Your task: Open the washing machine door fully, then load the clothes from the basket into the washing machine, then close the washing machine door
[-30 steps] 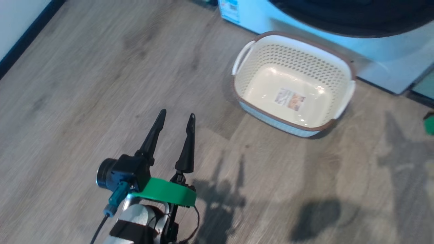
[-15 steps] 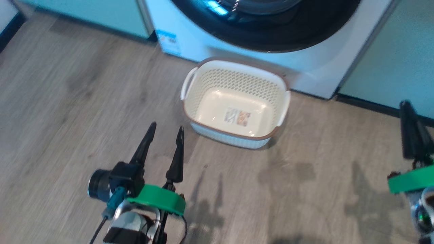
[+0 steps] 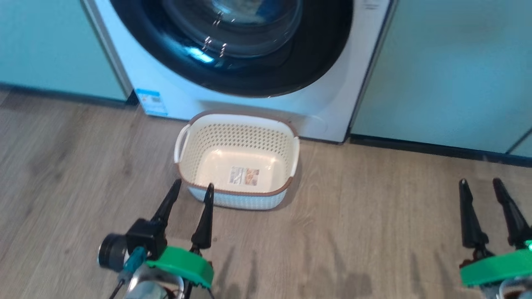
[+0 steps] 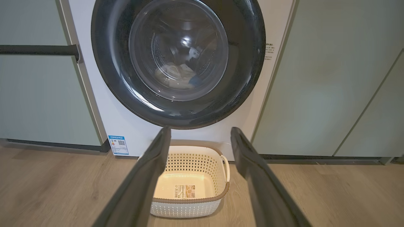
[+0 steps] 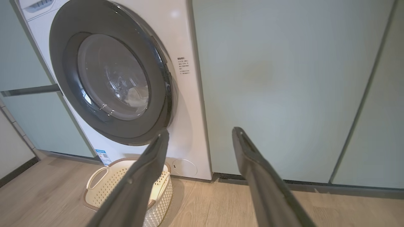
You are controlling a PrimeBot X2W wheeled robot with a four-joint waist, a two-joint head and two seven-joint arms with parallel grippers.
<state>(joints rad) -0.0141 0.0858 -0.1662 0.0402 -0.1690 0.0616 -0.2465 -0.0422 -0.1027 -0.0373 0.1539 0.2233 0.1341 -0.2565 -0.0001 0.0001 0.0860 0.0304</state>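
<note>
The white washing machine (image 3: pixel 332 112) fills the top of the head view. Its round black-rimmed door (image 3: pixel 249 79) lies shut against the front, as also seen in the left wrist view (image 4: pixel 110 63) and right wrist view (image 5: pixel 63 69). Pale clothes (image 4: pixel 175 74) lie in the drum behind the glass (image 5: pixel 137 94). The cream basket (image 3: pixel 237 124) stands on the floor before the machine, with just a label on its bottom (image 4: pixel 189 159). My left gripper (image 3: pixel 194 183) hangs open just short of the basket's near rim. My right gripper (image 3: pixel 479 181) stands open over bare floor at the lower right.
Pale green cabinet doors (image 3: pixel 449 70) flank the machine; a dark bar handle (image 4: pixel 38 49) runs across the left one. A blue sticker (image 3: pixel 151 101) and a round service flap (image 5: pixel 184 167) mark the machine's lower front. Wooden floor (image 3: pixel 353 232) lies between the grippers.
The camera has swung up and round from the floor to the machine's front. The right gripper has come into view and its fingers have parted from shut to open.
</note>
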